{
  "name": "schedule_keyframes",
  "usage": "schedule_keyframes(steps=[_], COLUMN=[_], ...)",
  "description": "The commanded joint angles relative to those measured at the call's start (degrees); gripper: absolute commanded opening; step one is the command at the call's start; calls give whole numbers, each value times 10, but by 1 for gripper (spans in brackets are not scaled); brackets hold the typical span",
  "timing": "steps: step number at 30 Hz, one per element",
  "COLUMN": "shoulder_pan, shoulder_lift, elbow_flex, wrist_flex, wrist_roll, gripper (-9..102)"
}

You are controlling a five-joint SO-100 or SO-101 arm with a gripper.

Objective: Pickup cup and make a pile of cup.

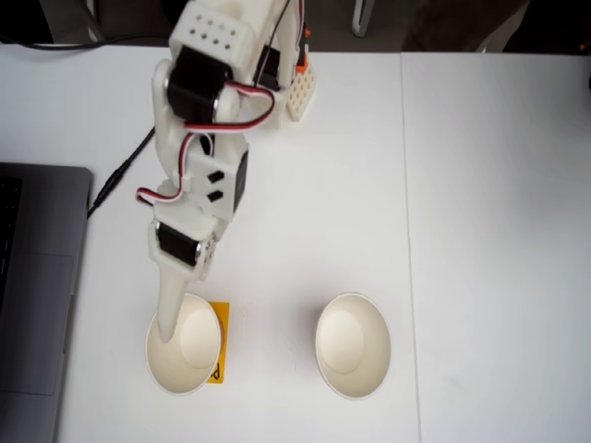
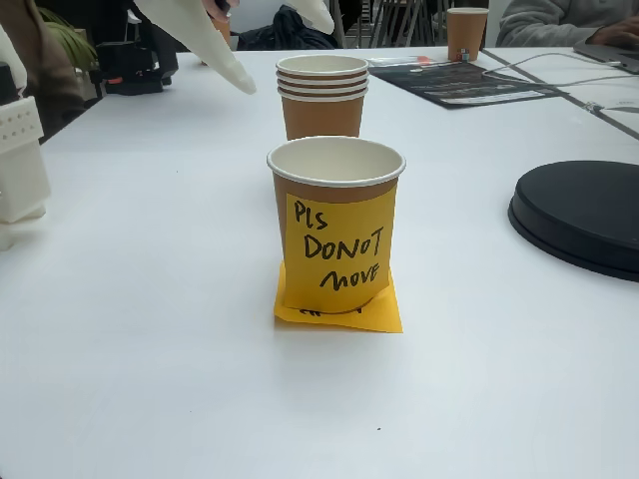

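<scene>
In a fixed view from above, one cup (image 1: 187, 349) stands at the lower left, beside an orange sticky note (image 1: 219, 343). A second cup (image 1: 353, 345) stands to its right. My gripper (image 1: 169, 334) points down, and its long white finger overlaps the left cup's left rim. In a fixed view at table level, a cup (image 2: 336, 190) with a handwritten yellow note stands in front. Behind it stands a pile of cups (image 2: 321, 95) showing four rims. There my gripper (image 2: 290, 55) hangs above and left of the cups, with two white fingertips apart and nothing between them.
A grey laptop (image 1: 37, 295) lies at the left edge, with a black cable (image 1: 120, 175) beside the arm. A black round disc (image 2: 579, 215) sits to the right. Another cup (image 2: 466, 32) and papers lie at the far end of the table.
</scene>
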Motion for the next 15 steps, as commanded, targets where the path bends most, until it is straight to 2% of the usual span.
schedule_keyframes(steps=[1,7,15], shoulder_pan=[6,6,6], shoulder_lift=[-5,-33,-83], elbow_flex=[-60,-80,-156], wrist_flex=[-4,8,105], wrist_roll=[-4,-4,0], gripper=[31,31,31])
